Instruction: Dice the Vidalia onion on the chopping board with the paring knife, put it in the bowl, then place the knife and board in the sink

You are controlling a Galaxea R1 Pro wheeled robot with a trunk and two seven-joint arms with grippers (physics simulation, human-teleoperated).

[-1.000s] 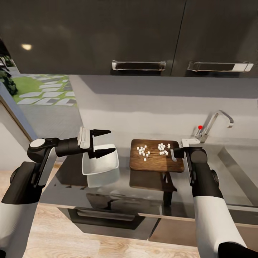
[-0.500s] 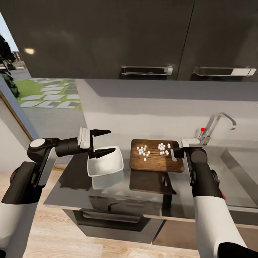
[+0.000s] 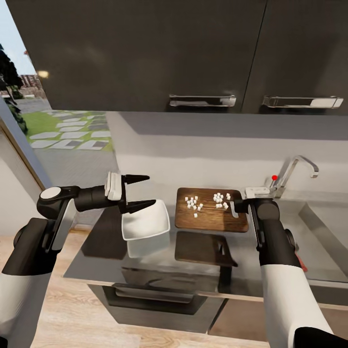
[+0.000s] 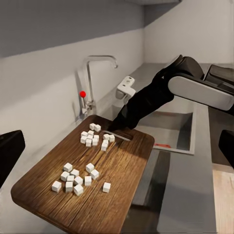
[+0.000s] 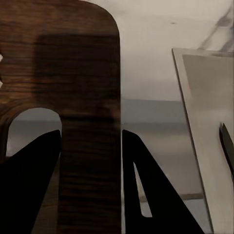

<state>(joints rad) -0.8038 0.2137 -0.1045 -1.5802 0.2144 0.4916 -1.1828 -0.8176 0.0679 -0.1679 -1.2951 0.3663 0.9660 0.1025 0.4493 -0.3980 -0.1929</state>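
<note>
Your right gripper [image 3: 240, 209] pinches the chopping board [image 3: 210, 216] at its right edge, diced onion [image 3: 207, 201] on top. Left gripper [image 3: 140, 193] spread above the bowl [image 3: 147, 223], likely ready to steady it.

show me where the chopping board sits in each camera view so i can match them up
Head view: chopping board at centre, right of the bowl.
Left wrist view: it spans the lower middle, carrying onion dice.
Right wrist view: its dark wood runs between the right hand's fingers.
Shared landmark: the sink.

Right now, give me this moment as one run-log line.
stage: onion diced, not bowled | left pincer: open above bowl | right pincer: shut on chopping board | diced onion: on board
</note>
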